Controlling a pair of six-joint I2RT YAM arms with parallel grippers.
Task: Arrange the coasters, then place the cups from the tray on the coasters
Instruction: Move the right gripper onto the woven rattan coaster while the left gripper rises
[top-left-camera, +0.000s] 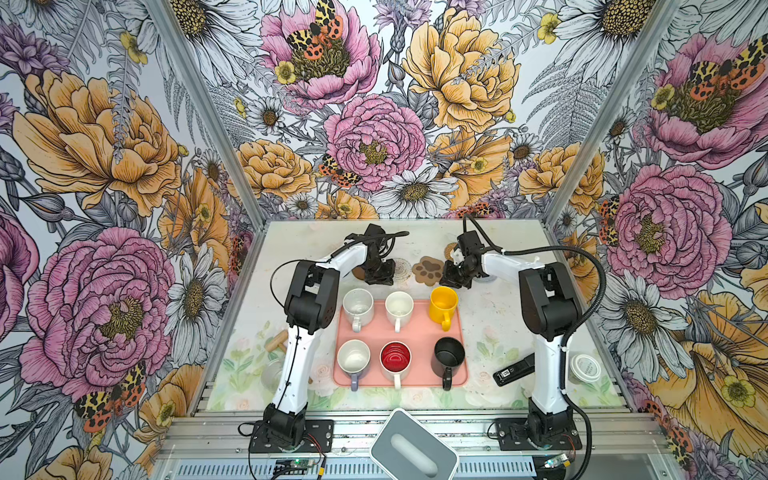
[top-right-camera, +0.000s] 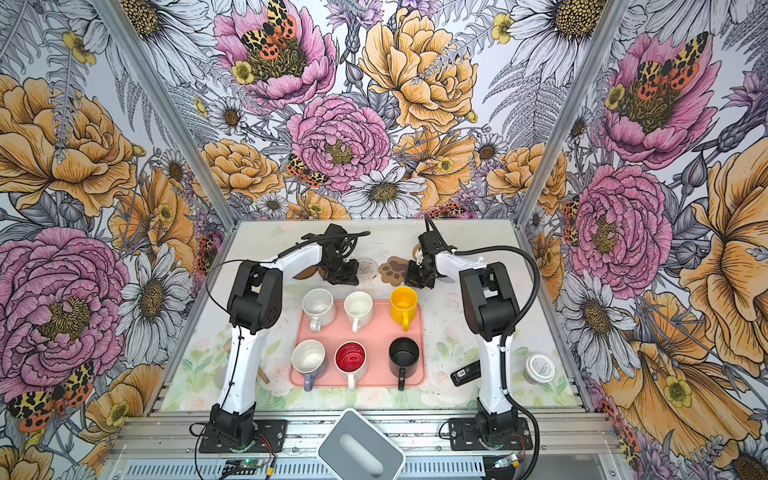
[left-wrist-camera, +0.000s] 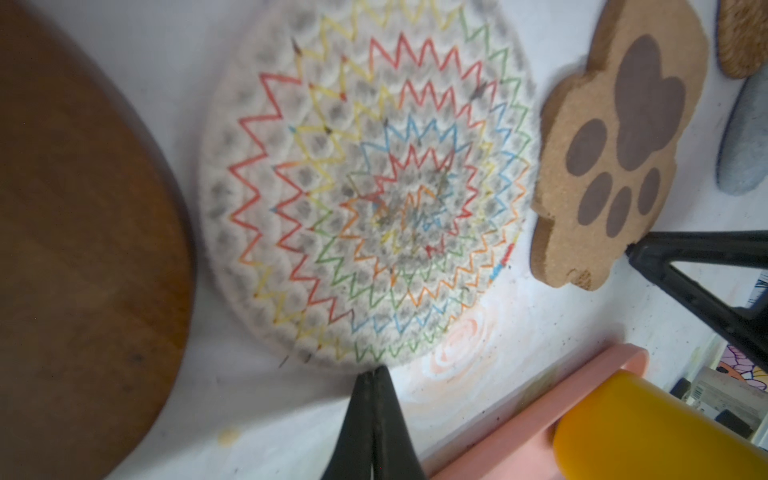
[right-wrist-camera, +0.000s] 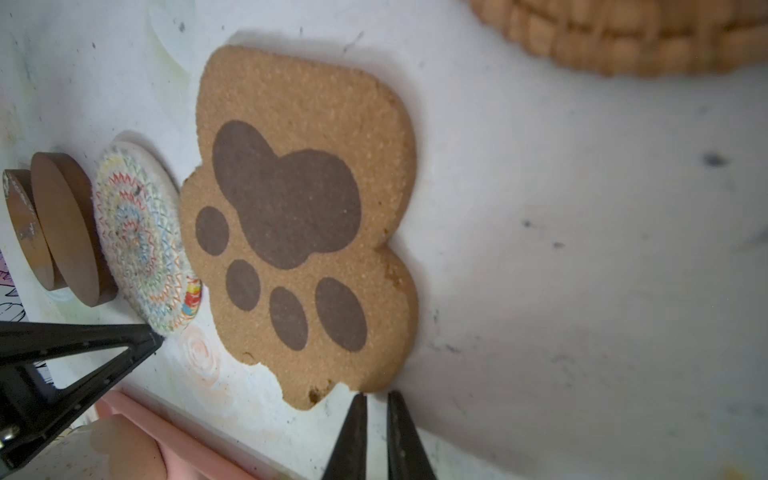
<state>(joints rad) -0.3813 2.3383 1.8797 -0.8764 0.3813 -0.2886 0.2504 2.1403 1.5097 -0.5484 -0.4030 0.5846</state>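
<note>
Left gripper (left-wrist-camera: 373, 372), clenched empty, touches the zigzag coaster (left-wrist-camera: 365, 187) toward the tabletop's far edge; right gripper (right-wrist-camera: 377, 397), narrowly parted, borders the paw coaster (right-wrist-camera: 303, 232). Nudge low, slowly, preserving gaps.

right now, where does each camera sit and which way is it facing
Both top views: high over the near edge, facing down and back; left arm, right arm, tray show.
Left wrist: on the left arm, looking down past the shut left gripper at the zigzag coaster.
Right wrist: on the right arm, looking past the right gripper, jaws a slit apart, at the paw coaster.
Both wrist views share the two coasters and the tray rim.
</note>
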